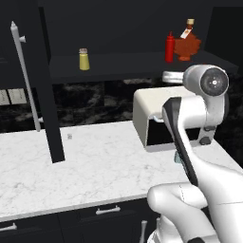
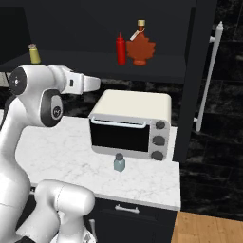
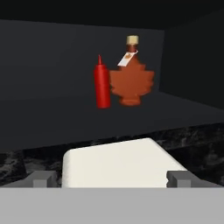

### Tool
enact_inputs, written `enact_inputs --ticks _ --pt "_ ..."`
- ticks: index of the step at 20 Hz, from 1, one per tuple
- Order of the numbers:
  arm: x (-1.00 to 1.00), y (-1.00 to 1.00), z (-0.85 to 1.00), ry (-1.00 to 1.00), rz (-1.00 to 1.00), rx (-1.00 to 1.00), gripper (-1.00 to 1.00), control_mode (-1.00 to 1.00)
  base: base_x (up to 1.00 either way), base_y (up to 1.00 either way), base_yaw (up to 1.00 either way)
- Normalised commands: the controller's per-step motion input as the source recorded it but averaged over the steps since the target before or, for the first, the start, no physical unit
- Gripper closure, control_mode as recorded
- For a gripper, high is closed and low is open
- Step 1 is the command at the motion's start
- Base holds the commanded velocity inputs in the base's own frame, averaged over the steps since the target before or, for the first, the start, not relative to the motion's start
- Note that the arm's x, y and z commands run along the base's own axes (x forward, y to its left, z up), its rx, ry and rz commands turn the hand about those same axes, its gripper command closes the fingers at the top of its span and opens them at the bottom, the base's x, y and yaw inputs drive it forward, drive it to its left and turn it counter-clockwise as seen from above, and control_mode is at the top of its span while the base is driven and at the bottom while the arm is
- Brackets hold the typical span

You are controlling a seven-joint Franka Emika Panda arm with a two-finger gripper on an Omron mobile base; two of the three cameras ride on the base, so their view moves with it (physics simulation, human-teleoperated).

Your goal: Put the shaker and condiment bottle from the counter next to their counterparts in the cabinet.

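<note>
The red condiment bottle [image 2: 121, 49] stood upright on the shelf of the cabinet [image 2: 156, 66], just beside the brown maple-leaf-shaped bottle [image 2: 140, 47] with its white label and tan cap, at that bottle's 9 o'clock in the right base view. In the hand view the same pair sat at about 12 o'clock, the condiment bottle [image 3: 102, 85] close against the leaf bottle [image 3: 131, 81]; whether they touched could not be told. The yellow shaker [image 1: 84, 59] stood alone on the same shelf, well apart from them, toward 9 o'clock in the left base view.

The pale blue-grey shaker [image 2: 119, 163] was upright on the counter [image 2: 61, 152], just in front of the toaster oven [image 2: 131, 124], at the oven's 6 o'clock in the right base view.

The gripper [image 3: 112, 178] hung above the toaster oven's white top [image 3: 118, 162], facing the open cabinet. Its 2 fingertips [image 3: 43, 179] stood wide apart at the bottom of the hand view, with nothing between them.

The cabinet door [image 1: 45, 85] hung open, its silver bar handle [image 1: 26, 76] at 9 o'clock in the left base view.
</note>
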Motion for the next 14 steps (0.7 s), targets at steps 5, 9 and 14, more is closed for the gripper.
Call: enact_inputs --ticks 5,9,14 --pt "0.0 0.11 -0.3 0.01 0.01 -0.07 -1.0 -1.0 0.0 0.0 0.0" --pt "0.0 -0.14 -0.42 0.02 0.19 0.0 -1.0 -1.0 0.0 0.0 0.0" --pt "0.0 -0.26 -0.41 0.08 0.23 0.0 -1.0 -1.0 0.0 0.0 0.0"
